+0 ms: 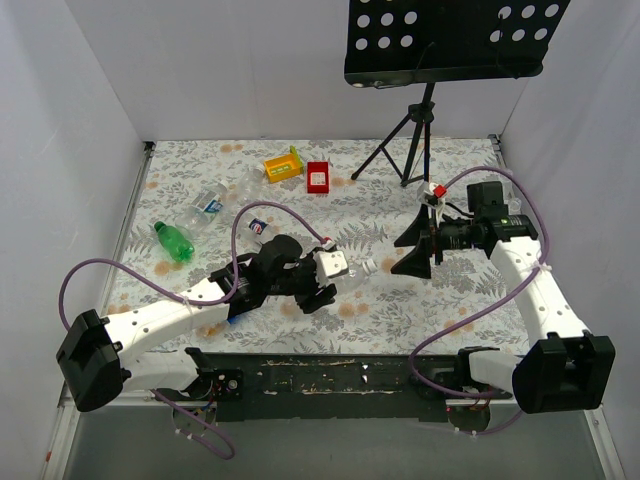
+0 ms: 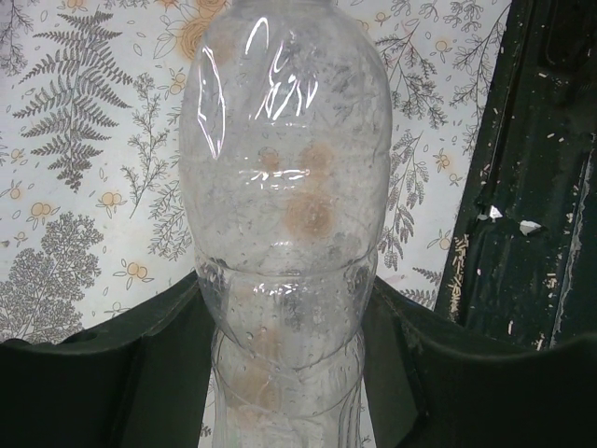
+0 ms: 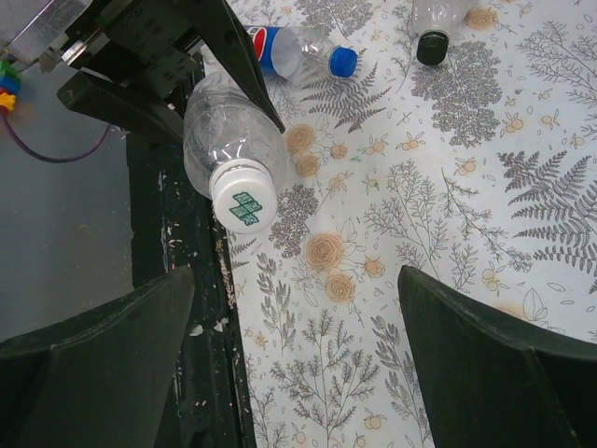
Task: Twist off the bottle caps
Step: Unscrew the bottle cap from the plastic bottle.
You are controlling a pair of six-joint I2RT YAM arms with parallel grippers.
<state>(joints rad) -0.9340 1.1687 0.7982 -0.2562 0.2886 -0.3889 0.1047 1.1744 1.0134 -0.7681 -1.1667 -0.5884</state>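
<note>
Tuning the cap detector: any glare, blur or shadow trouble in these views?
Left wrist: held bottle fills the frame, white glare streaks on its wall, cap out of frame. Right wrist: white cap sharp and evenly lit, right gripper dark in the foreground. Top external: soft light, faint shadows, bottle small in the left gripper.

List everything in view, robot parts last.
held bottle: one, clear, in left jaws, near centre
white cap: one, white, on held bottle
blue cap: one, blue, on labelled lying bottle
black cap: one, black, on clear lying bottle
green bottle: one, green, left side
yellow tray: one, yellow, far centre
red tray: one, red, beside it
stand: one, black, far right
left arm: one, white-black, jaws shut on held bottle
right arm: one, white-black, jaws open facing white cap
</note>
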